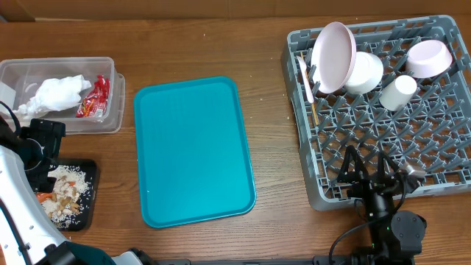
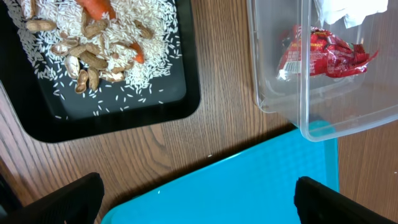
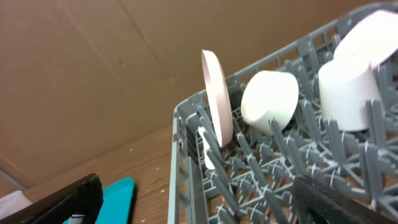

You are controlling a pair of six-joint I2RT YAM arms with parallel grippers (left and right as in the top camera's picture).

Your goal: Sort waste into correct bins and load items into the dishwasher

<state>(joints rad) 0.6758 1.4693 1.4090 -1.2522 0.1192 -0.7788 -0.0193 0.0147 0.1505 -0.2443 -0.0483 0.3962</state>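
Dish rack (image 1: 441,151) is standing right of the teal tray (image 1: 195,151). Pink plate (image 1: 333,57) is leaning in the rack's far-left corner, just beside a white bowl (image 1: 368,72). It is looking rigid, light and slick: the upper rim is offering the surest hold. Left gripper (image 2: 199,198) and right gripper (image 3: 196,202) are hanging spread, carrying nothing.
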